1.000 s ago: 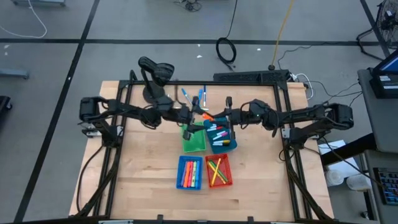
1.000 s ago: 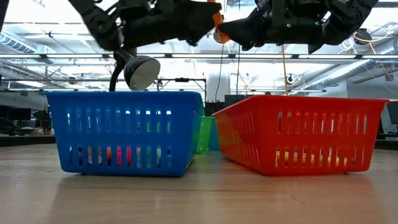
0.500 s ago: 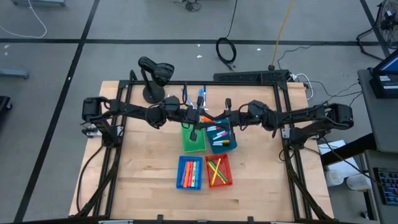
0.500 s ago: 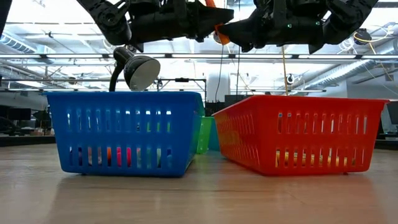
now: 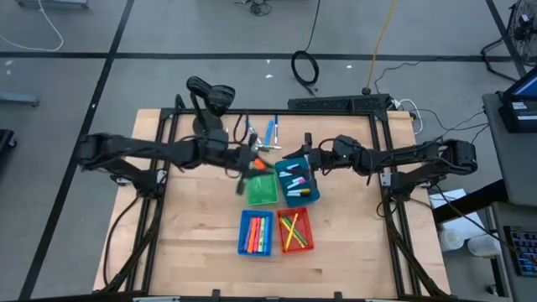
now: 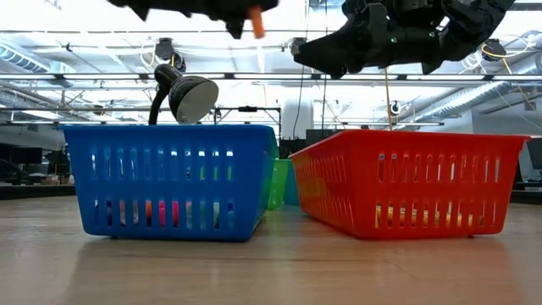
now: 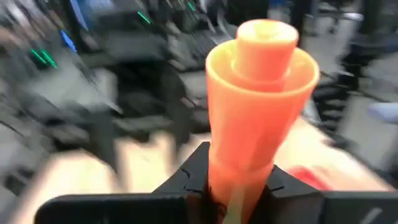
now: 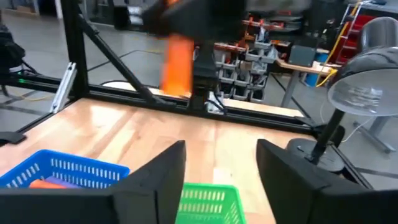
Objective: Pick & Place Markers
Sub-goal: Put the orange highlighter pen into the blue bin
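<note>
**Orange marker clamped in left claw above green bin**

Orange marker (image 7: 258, 106) pinched between the two dark fingers (image 7: 186, 177) of the left claw (image 5: 254, 164), cap end pointing away from the wrist. Held high above the bench (image 5: 193, 235), over the far corner of the green bin (image 5: 262, 191), showing in the low view as a short orange stub (image 6: 255, 19) hanging from the arm. Right claw (image 5: 304, 159) spread wide, gripping nothing, raised above the far edge of the teal bin (image 5: 300, 189), well apart from the marker. White markers with coloured caps (image 5: 295, 179) lying loose inside the teal bin. Blue markers (image 5: 270, 132) resting on the bench beyond the bins, near the black desk lamp (image 5: 210, 105). Closer to the near edge, blue bin (image 5: 256, 233) filled with orange and pink markers (image 5: 258, 235), just beside the red bin (image 5: 294, 231) with yellow and green ones (image 5: 291, 230).
</note>
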Controlling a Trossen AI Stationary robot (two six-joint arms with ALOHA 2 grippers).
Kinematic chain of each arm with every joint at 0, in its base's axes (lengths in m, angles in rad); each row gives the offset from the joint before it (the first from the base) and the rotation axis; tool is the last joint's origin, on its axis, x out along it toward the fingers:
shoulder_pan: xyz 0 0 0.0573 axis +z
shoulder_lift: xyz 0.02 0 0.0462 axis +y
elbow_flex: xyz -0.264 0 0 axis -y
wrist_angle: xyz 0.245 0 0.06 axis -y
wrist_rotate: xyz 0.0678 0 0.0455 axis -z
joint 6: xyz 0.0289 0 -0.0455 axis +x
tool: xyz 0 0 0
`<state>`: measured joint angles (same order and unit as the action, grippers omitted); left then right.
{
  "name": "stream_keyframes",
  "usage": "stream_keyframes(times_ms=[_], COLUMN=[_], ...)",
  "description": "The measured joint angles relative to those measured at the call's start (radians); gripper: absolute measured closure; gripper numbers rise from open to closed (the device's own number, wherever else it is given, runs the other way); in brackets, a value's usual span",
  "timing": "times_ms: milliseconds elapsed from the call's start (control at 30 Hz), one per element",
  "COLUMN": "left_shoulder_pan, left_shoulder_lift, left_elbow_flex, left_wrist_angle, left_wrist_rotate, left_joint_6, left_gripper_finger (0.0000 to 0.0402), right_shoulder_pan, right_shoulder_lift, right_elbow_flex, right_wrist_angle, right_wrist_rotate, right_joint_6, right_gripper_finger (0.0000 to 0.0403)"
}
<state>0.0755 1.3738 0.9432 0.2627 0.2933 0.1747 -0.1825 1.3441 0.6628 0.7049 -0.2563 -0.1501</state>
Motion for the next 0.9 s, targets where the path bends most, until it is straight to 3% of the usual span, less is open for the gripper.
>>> stream_keyframes(times_ms=[100, 200, 433, 533, 733, 900], left_shoulder_pan=[-0.059, -0.141, -0.311, -0.372, -0.413, -0.404], left_shoulder_lift=[-0.031, -0.019, 0.108, 0.154, 0.212, 0.279], left_elbow_flex=[-0.001, -0.063, -0.268, -0.289, -0.292, -0.293], left_wrist_angle=[-0.166, -0.198, 0.251, 0.380, 0.337, 0.338], left_wrist_rotate=[0.007, -0.014, -0.088, -0.088, -0.166, -0.168], left_joint_6=[-0.112, -0.242, -0.587, -0.625, -0.634, -0.685], left_gripper_finger=[0.0350, 0.0350, 0.0350, 0.0350, 0.0350, 0.0311], right_shoulder_pan=[0.000, 0.000, 0.000, 0.000, 0.000, 0.000], right_shoulder_lift=[0.000, 0.000, 0.000, 0.000, 0.000, 0.000], right_elbow_flex=[0.000, 0.000, 0.000, 0.000, 0.000, 0.000], right_wrist_angle=[0.006, 0.027, 0.059, 0.071, 0.076, 0.069], right_wrist_rotate=[0.002, 0.003, 0.002, 0.002, 0.001, -0.002], right_joint_6=[0.000, 0.002, 0.011, 0.011, 0.021, 0.034], right_gripper_finger=[0.0198, 0.0193, 0.0204, 0.0208, 0.0213, 0.0212])
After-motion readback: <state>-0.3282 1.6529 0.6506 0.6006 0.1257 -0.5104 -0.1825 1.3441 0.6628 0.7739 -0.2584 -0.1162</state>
